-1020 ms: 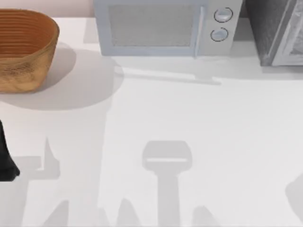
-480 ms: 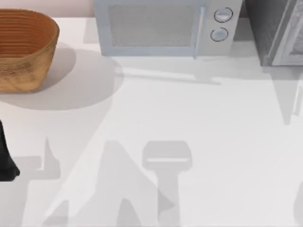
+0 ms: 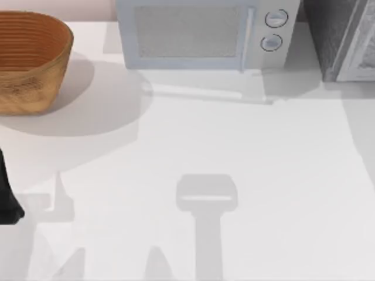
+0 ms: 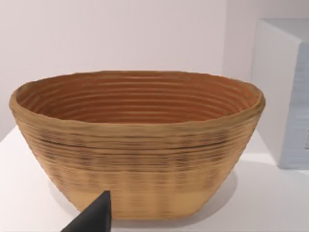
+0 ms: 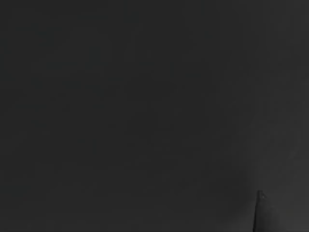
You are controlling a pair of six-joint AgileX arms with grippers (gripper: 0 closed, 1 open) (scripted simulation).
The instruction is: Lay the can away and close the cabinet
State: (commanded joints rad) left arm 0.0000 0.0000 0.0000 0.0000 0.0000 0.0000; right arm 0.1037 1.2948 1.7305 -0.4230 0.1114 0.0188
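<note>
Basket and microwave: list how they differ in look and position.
The basket is brown, ribbed, rounded and open-topped; the microwave is pale grey, boxy and flat-faced, with two round knobs. The basket stands at the table's far left; the microwave stands at the far edge near the middle. Both rest upright on the table.

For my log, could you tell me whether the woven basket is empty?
Empty: the left wrist view looks into the basket and shows bare ribbed walls, though not the very bottom.

Coarse ribbed woven basket (image 3: 32, 61), smooth matt white table (image 3: 234, 152), smooth pale-grey microwave (image 3: 202, 35) casing
</note>
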